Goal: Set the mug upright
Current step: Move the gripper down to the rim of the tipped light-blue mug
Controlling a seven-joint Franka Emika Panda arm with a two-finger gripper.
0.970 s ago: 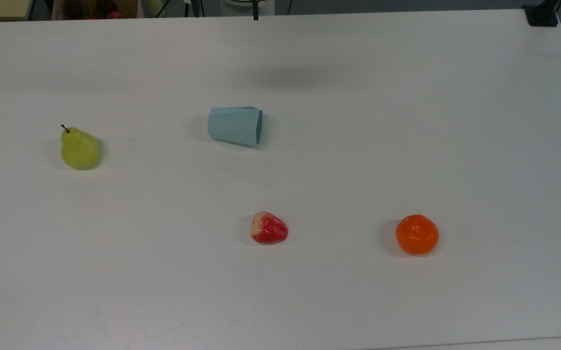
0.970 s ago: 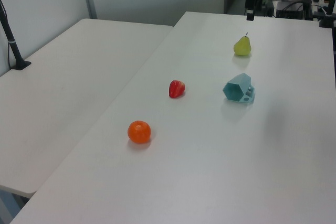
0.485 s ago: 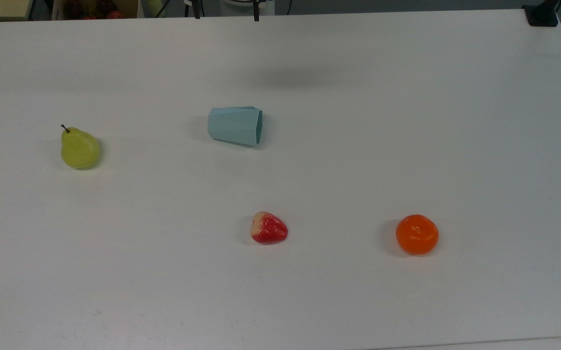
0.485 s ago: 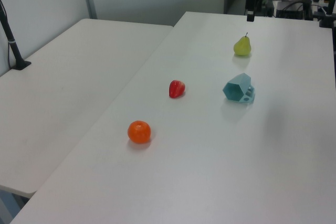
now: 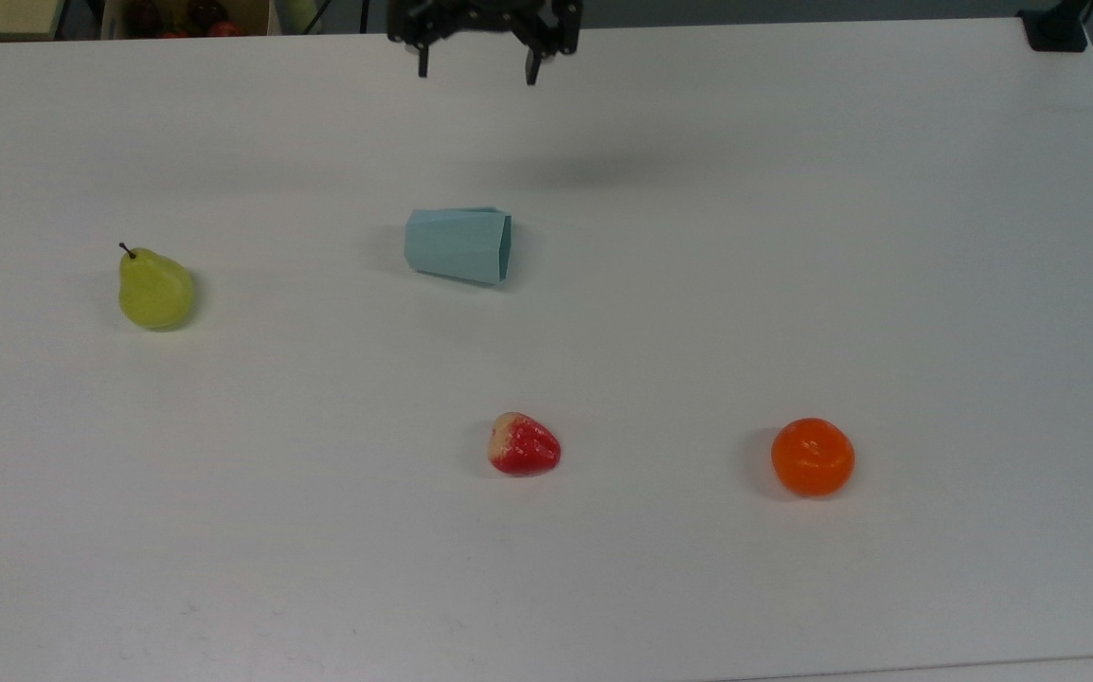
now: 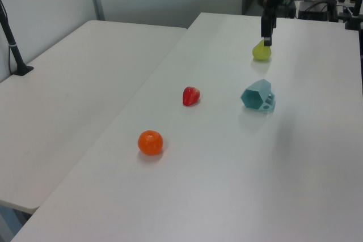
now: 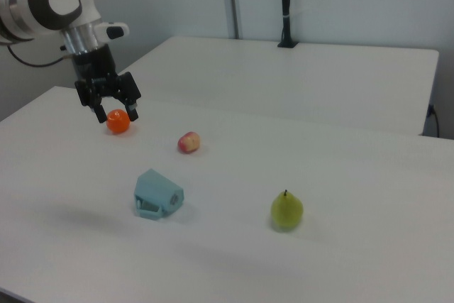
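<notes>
Matt faceted mug (image 5: 457, 245) on smooth white table (image 5: 793, 237).

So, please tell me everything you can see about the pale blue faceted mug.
The pale teal-blue faceted mug lies on its side on the white table, untouched. Its flat angular sides taper to a narrower base; the polygonal mouth faces the top view's right. A blocky handle rests against the table in the right view. It looks matte, perhaps plastic.
</notes>
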